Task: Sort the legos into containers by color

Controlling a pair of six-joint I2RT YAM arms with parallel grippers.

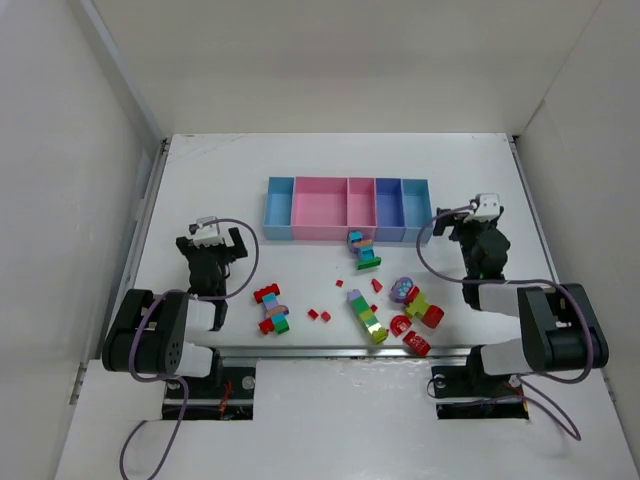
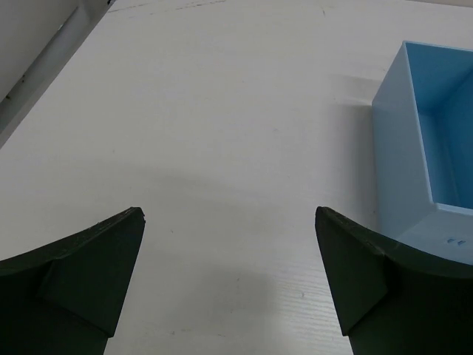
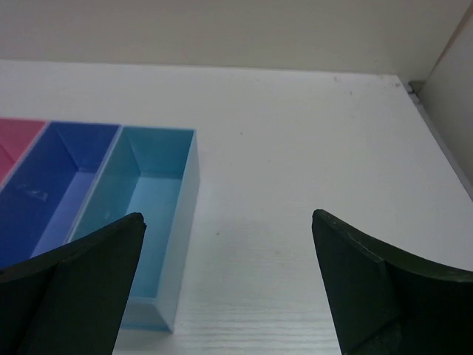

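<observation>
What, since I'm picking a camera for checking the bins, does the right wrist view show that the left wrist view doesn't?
Only the right wrist view: the purple-blue bin, a corner of a pink bin, the right-end light blue bin and the back wall. Only the left wrist view: the left-end light blue bin and the left side wall's base. Both: the white table and an open claw with nothing between its fingers, the left claw and the right claw.

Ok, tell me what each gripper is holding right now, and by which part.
Nothing is held. The left gripper and the right gripper both stand open with nothing gripped between their jaws; the legos lie on the table.
</observation>
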